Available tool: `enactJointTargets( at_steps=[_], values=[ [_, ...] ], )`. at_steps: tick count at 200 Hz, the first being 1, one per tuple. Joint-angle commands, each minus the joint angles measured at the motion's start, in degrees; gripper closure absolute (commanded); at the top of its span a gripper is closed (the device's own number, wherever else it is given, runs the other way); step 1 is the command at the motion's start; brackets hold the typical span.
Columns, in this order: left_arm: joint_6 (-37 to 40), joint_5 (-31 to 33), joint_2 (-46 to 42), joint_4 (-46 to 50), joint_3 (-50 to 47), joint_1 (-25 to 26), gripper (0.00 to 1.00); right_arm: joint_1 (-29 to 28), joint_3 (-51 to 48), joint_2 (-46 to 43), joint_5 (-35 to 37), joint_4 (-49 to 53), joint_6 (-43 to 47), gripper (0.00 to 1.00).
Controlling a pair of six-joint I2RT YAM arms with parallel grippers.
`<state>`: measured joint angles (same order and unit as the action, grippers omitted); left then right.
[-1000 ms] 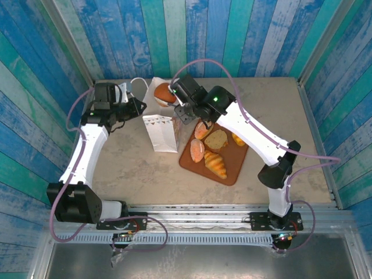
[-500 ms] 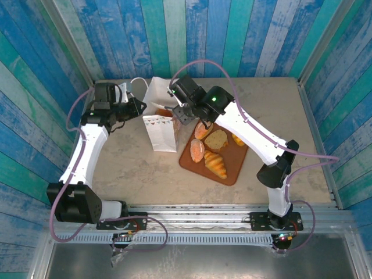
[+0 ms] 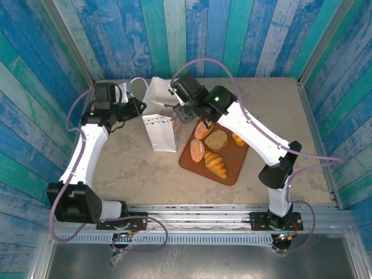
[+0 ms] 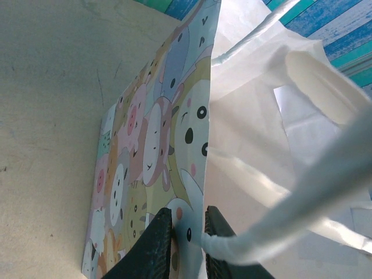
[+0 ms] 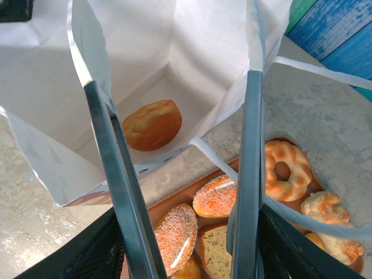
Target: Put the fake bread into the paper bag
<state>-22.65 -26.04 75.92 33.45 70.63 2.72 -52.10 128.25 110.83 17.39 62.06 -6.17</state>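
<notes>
From above, the left gripper (image 3: 138,109) is holding the rim of the small white paper bag (image 3: 161,131) while the right gripper (image 3: 176,110) is hanging over its mouth, beside golden-brown toy pastries (image 3: 215,164) on a flat brown tray (image 3: 232,167). At the left wrist, dark fingers (image 4: 156,247) are pinching the bag's cartoon-printed wall. At the right wrist, the fingers (image 5: 116,192) are standing wide apart, empty, above a round golden-brown toy bun (image 5: 152,124) lying inside the bag.

One bun (image 5: 152,124) lies inside the paper bag (image 3: 161,132) — the tray (image 3: 233,165), bearing the other pastries (image 3: 215,164), sits just beside the bag at its four o'clock.
</notes>
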Motion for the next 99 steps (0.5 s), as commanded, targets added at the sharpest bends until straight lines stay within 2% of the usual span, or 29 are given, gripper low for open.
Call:
enactJointTargets(
  at_steps=[1, 60, 99],
  values=[
    [0.94, 0.43, 0.62, 0.14, 0.47, 0.01, 0.80, 0.04, -0.54, -5.51, -0.61, -4.65, -0.93, 0.43],
    [0.51, 0.97, 0.61, 0.08, 0.60, 0.01, 0.78, 0.00, -5.32, -13.75, -6.82, -11.79, -2.41, 0.43],
    [0.20, 1.45, -0.03, -0.02, 0.91, 0.00, 0.59, -0.01, -10.88, -22.02, -10.72, -16.51, -4.74, 0.43]
  ],
)
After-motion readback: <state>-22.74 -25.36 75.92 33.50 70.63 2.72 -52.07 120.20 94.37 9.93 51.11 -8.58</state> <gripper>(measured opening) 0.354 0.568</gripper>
